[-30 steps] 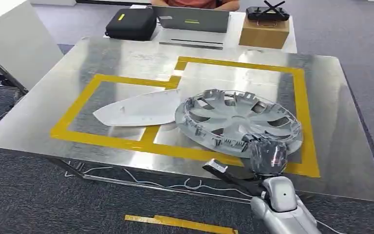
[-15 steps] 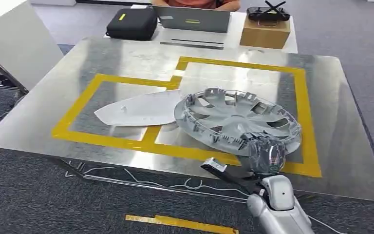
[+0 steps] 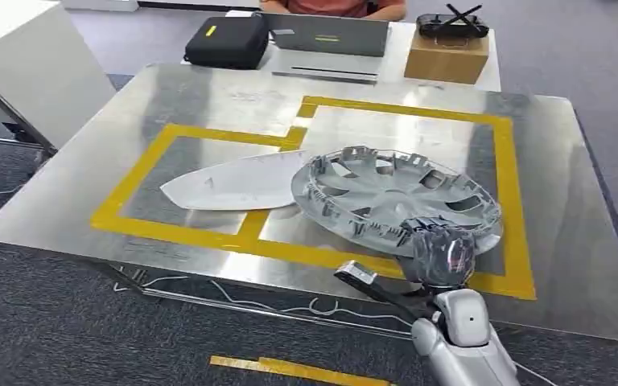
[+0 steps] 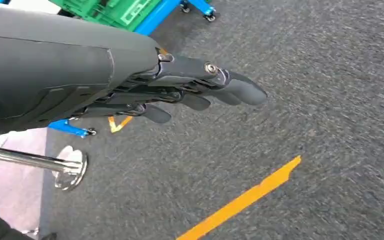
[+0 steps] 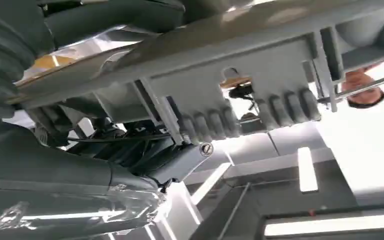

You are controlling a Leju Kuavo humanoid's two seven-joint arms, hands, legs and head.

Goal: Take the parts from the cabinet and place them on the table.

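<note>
A grey wheel cover [image 3: 394, 193] lies inner side up on the metal table [image 3: 209, 104], inside the right yellow tape frame. My right hand [image 3: 438, 259], wrapped in clear film, grips its near rim at the table's front edge. The right wrist view shows the cover's ribbed rim [image 5: 260, 65] above my hand's fingers [image 5: 145, 160]. A flat white part [image 3: 233, 183] lies in the left tape frame, its wide end touching the cover. My left hand [image 4: 180, 90] hangs over the carpet with straight fingers, holding nothing.
Behind the table stand a black case [image 3: 227, 40], a laptop [image 3: 330, 34] and a cardboard box [image 3: 448, 52]; a person [image 3: 330, 6] sits there. A white panel [image 3: 32, 72] stands at left. Cables [image 3: 290, 305] and yellow floor tape [image 3: 298, 368] lie below.
The whole picture has shifted slightly, so the camera moved. The wheel cover, the white part and my right hand keep their places on the table.
</note>
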